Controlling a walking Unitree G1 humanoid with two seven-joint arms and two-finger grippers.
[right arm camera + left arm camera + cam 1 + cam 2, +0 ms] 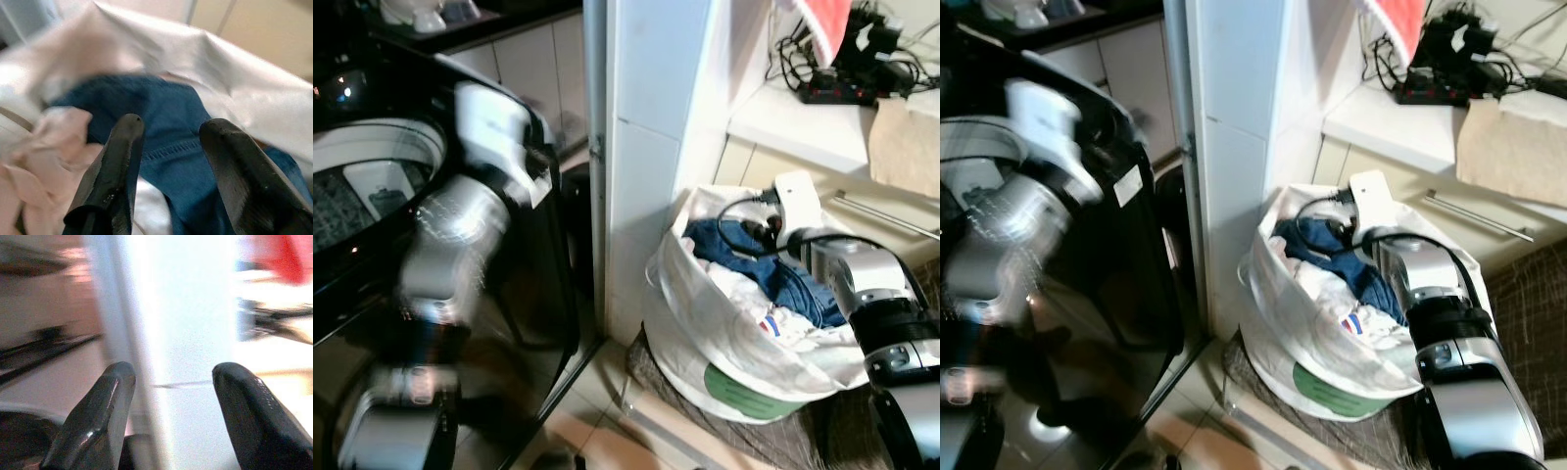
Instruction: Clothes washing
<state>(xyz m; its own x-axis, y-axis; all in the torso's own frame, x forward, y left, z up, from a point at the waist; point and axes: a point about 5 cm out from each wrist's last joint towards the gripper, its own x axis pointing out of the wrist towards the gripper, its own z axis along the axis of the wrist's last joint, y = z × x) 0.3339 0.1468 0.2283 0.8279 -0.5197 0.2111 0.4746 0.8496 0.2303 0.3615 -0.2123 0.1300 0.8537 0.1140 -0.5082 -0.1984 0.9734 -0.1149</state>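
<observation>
A white laundry bag (744,367) stands on the floor at the right, full of clothes. A blue denim garment (793,279) lies on top of white pieces (783,328). My right arm (862,284) reaches into the bag from the right. In the right wrist view my right gripper (172,122) is open, just above the denim (171,147), with pale clothes (54,147) beside it. The black washing machine (538,294) with its open top drum (372,186) is at the left. My blurred left arm (460,225) is raised before it, its gripper (176,369) open and holding nothing.
A white tiled pillar (656,147) stands between the machine and the bag. Behind the bag a white shelf (803,127) carries a power strip with tangled cables (837,83), and a red cloth (827,24) hangs above it. A dark woven mat (852,431) lies under the bag.
</observation>
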